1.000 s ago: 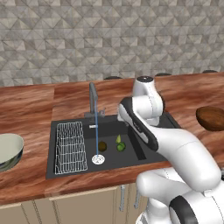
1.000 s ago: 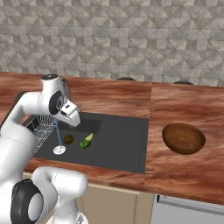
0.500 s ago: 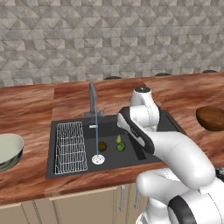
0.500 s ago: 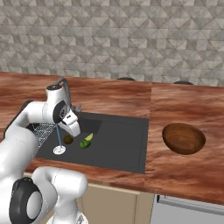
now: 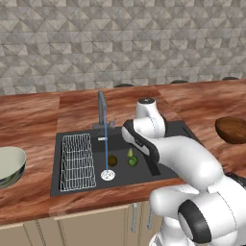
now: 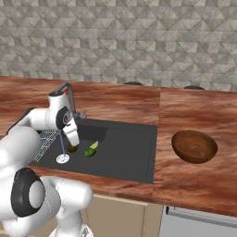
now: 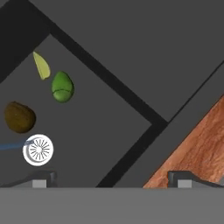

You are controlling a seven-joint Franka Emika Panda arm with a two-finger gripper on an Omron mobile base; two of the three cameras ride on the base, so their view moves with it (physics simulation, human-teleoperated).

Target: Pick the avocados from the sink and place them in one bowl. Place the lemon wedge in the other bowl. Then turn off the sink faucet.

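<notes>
While the gripper (image 7: pixel 111 177) is poised above the sink (image 5: pixel 178 132), its two finger tips (image 7: pixel 43 177) are seen at the bottom of the hand view, spread fully apart with nothing held between them and nothing touched. Two avocados are counted on the floor of the basin: the dark olive-brown avocado (image 7: pixel 19 117) lies just beside the round silver drain (image 7: pixel 38 149), and the bright green avocado (image 7: pixel 62 87) lies a little farther from it. One lemon wedge (image 7: pixel 42 65) is seen just beside the green fruit, on the side away from the drain. All three pieces lie ahead of the left finger tip in the hand view, well clear of both tips. From the left base view, the fruits are grouped in the basin to the right of the drain, close beside the lowered arm. One sink faucet (image 5: pixel 102 108) stands at the far edge of the basin, and a thin blue stream of water (image 5: pixel 106 149) is shown falling from its spout onto the drain. One white wire rack (image 5: pixel 76 161) occupies the left part of the basin. Two bowls are counted on the wooden counter (image 6: pixel 199 185): the pale grey-green bowl (image 5: pixel 9 166) at the far left, and the dark brown wooden bowl (image 6: pixel 194 146) to the right of the sink, both well apart from the gripper.
</notes>
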